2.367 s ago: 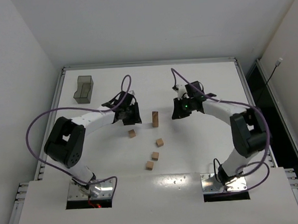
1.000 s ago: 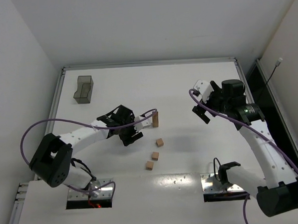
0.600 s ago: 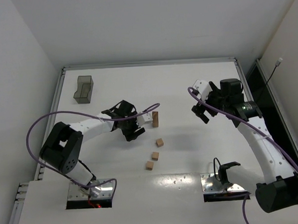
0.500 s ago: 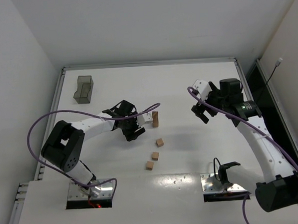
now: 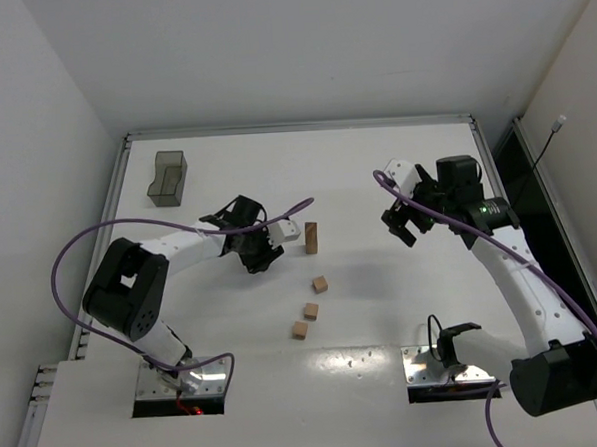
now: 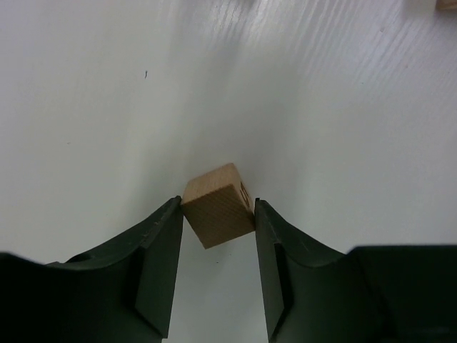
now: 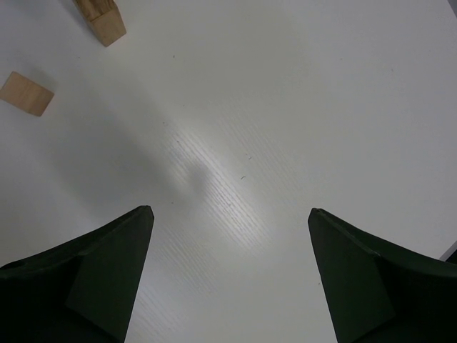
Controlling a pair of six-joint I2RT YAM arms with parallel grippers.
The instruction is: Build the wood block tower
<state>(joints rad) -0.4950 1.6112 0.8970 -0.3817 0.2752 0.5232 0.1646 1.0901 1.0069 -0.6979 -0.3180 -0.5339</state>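
- Since a couple of seconds earlier, my left jaws had come down around the cube that lay on the tabletop left of the tower. My right jaws had meanwhile drawn back and up, off to the right.
- My left jaws were part open around that wood block (image 6: 218, 205), one finger by each side face, with the cube sitting a little askew between them.
- From above, that block sat on the tabletop, a little way left of the tower (image 5: 310, 237) and nearer my bases, not yet on top.
- My right jaws stood wide apart with nothing between them, well apart from the tower and over bare tabletop.
- The tower stood upright near the middle of the tabletop, one block wide. It looked about two cubes tall, though I could not count it for certain from that angle.
- Closer to my bases, the far loose block (image 5: 321, 283), the middle loose block (image 5: 310, 310) and the near loose block (image 5: 300, 330) lay in a ragged line, none touching another.
- I judged the job under halfway: the cube between my left fingers had yet to be gripped, lifted and set on, and three more waited after it.
- The tabletop (image 5: 396, 168) was white, smooth and faintly streaked, with a raised rim.
- A grey translucent tray (image 5: 166, 178) sat in the far left corner, and plain white walls closed in the space.
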